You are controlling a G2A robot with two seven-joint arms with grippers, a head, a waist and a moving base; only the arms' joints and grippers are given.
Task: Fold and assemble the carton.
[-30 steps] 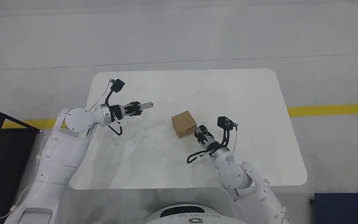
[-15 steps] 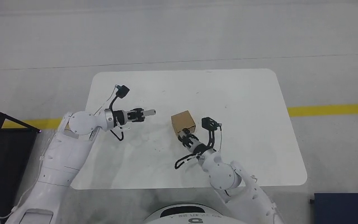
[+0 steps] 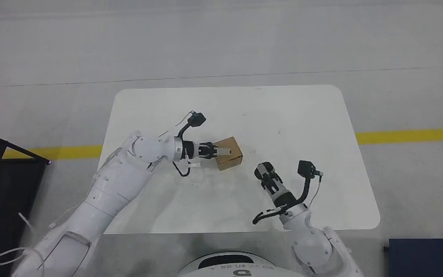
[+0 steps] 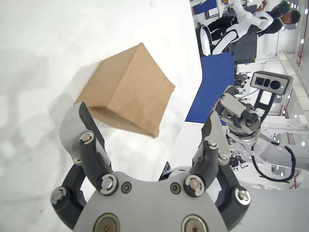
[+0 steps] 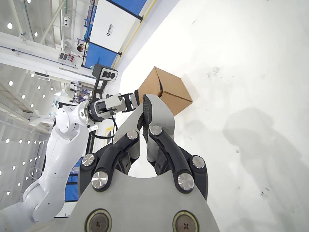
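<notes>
white table (image 3: pixel 311 124), one carton (image 3: pixel 227 154), left fingers (image 4: pixel 72 131) apart.

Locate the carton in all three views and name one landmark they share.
Top view: carton near the middle of the table, beside the left pincer.
Left wrist view: carton just beyond the open left pincer.
Right wrist view: carton farther off, past the shut right pincer.
Shared landmark: the left pincer next to the carton.
</notes>
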